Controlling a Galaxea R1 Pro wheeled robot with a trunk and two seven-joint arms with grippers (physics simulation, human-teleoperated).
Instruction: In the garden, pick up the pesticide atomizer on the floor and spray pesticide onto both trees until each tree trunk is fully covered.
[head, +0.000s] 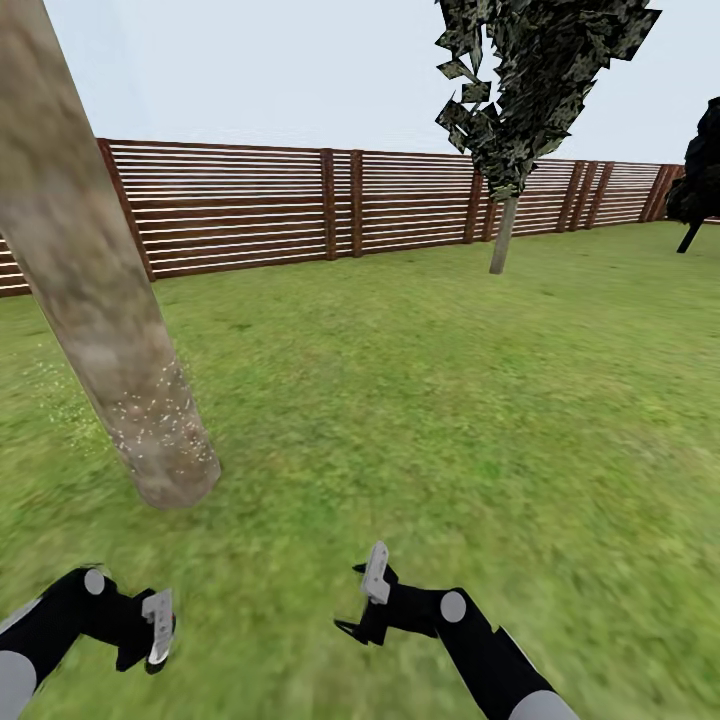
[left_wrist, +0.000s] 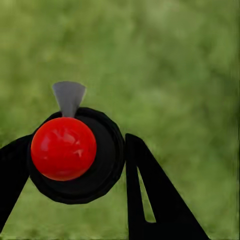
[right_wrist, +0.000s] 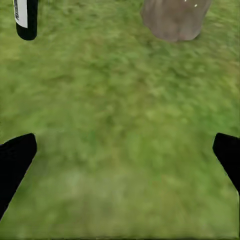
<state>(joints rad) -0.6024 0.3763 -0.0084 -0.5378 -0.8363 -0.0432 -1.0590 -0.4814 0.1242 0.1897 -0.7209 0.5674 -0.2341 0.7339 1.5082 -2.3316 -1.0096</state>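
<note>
Green grass (head: 400, 400) covers the garden floor, ringed by a brown slatted fence (head: 240, 210). A thick, mottled beige-grey trunk (head: 95, 280) rises just ahead and to the left, leaning across the head view, its base speckled with pale droplets. The left end effector (head: 155, 625) sits low in that view, nearly beneath the trunk's base. In the left wrist view its dark fingers (left_wrist: 150, 200) close around a black atomizer (left_wrist: 95, 165) topped by a red ball (left_wrist: 63, 148) with a grey nozzle (left_wrist: 69, 96) beyond it; the atomizer's length runs along the camera's line of sight. The right end effector (head: 372, 595) hangs released and empty, fingers (right_wrist: 15, 160) spread wide over grass; the trunk base (right_wrist: 172, 20) lies ahead of it.

A second tree (head: 505, 235) with a slim trunk and dark leafy crown stands well off, ahead and to the right near the fence. The left arm, holding the atomizer, is nearer the close trunk. Judging from the droplets reaching only the base, the spray probably needs aiming higher up, then carrying across the lawn.
</note>
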